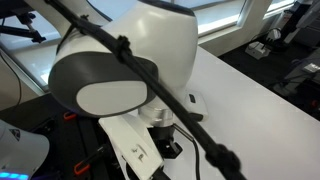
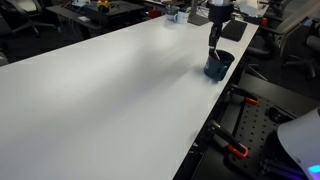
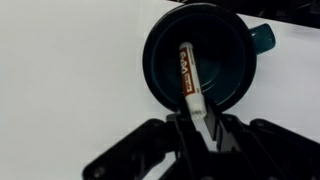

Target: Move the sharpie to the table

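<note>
Counting: one sharpie (image 3: 187,72), two mugs (image 3: 225,40), one table (image 3: 70,70).
Grip: pincer (image 3: 198,113) nearly closed, clamped on the sharpie's pale end over the near mug.

White table (image 2: 110,90), smooth and matt, hardly any sheen on it. The near mug (image 3: 226,58) is dark with a soft gloss along the rim; plastic or glazed, can't tell. The sharpie (image 3: 188,72) has a smooth white barrel with a reddish-orange printed label. The gripper (image 3: 199,118) looks black and matt, and the arm shell (image 1: 150,45) is smooth white plastic.
</note>
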